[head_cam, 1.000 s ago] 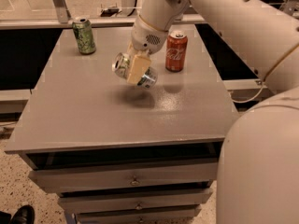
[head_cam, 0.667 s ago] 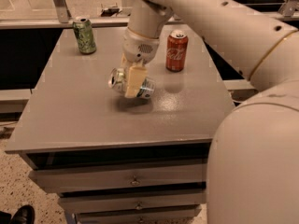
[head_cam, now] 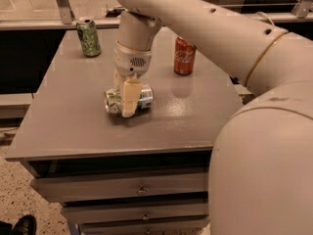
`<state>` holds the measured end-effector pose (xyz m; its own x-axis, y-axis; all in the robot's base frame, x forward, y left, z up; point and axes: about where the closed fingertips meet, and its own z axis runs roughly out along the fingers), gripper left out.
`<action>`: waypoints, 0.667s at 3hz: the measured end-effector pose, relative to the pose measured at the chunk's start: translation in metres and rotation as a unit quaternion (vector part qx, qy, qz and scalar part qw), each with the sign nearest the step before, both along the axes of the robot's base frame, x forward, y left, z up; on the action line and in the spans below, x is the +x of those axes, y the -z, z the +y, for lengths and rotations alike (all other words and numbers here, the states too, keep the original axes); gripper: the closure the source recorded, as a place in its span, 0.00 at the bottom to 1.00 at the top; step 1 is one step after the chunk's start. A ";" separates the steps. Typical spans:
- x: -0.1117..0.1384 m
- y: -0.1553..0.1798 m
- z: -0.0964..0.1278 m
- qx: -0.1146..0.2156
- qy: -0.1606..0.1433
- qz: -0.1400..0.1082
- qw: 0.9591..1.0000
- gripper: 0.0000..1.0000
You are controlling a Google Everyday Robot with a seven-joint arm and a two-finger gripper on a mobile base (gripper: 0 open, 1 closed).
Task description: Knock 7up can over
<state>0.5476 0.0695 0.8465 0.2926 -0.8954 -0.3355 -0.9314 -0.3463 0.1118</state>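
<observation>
The 7up can (head_cam: 145, 97), white and silver with green print, lies on its side on the grey table (head_cam: 68, 126), a little left of the middle. My gripper (head_cam: 124, 103) reaches down from above and is opening around it. One cream finger (head_cam: 131, 96) crosses the front of the can, and the other finger is behind it. The can's middle is hidden by the front finger. My arm comes in from the upper right.
An all-green patterned can (head_cam: 89, 36) stands at the table's back left. A red Coca-Cola can (head_cam: 184, 56) stands at the back right. Drawers (head_cam: 139, 187) sit under the tabletop. A black shoe (head_cam: 22, 225) is on the floor at lower left. My arm's bulk fills the right side.
My gripper has moved left and down with the can in it. The can went from held tilted above the table to lying sideways on the tabletop.
</observation>
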 end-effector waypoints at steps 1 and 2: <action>-0.005 0.003 0.008 0.003 -0.008 0.004 1.000 0.01; -0.007 0.004 0.011 0.005 -0.010 0.005 1.000 0.00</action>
<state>0.5405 0.0801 0.8423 0.3077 -0.8859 -0.3470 -0.9227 -0.3668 0.1183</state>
